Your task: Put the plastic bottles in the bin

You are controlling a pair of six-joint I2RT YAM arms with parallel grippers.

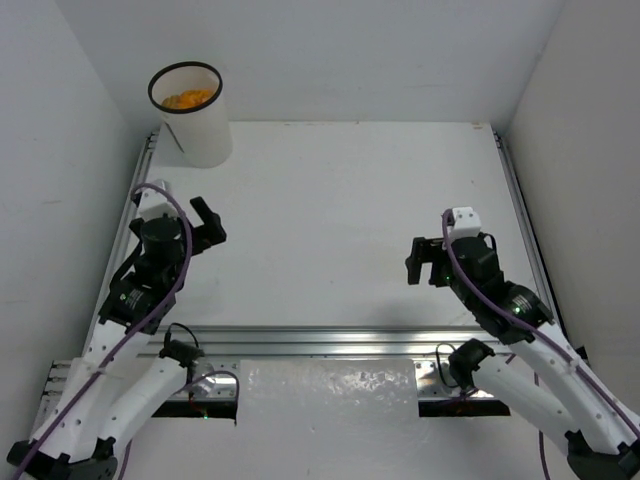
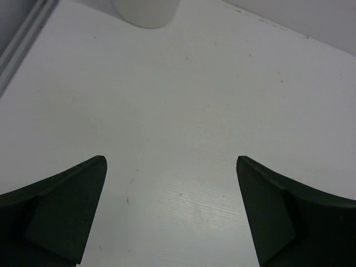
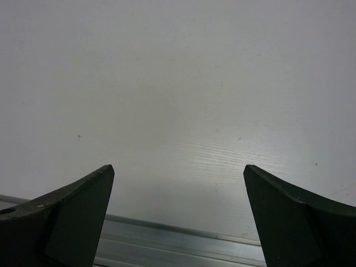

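Two pincers, the left pincer (image 1: 210, 225) and the right pincer (image 1: 425, 265), are hanging spread and empty as we are watching the bin (image 1: 195, 135) beyond the left one, orange plastic bottles (image 1: 187, 99) inside, which a careless sweep could topple.

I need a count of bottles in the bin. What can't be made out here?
Top view: the wall of the bin hides most of its inside; only an orange patch shows, too small to count.
Left wrist view: top edge cuts off the bin; only its base shows.
Right wrist view: bin out of frame.
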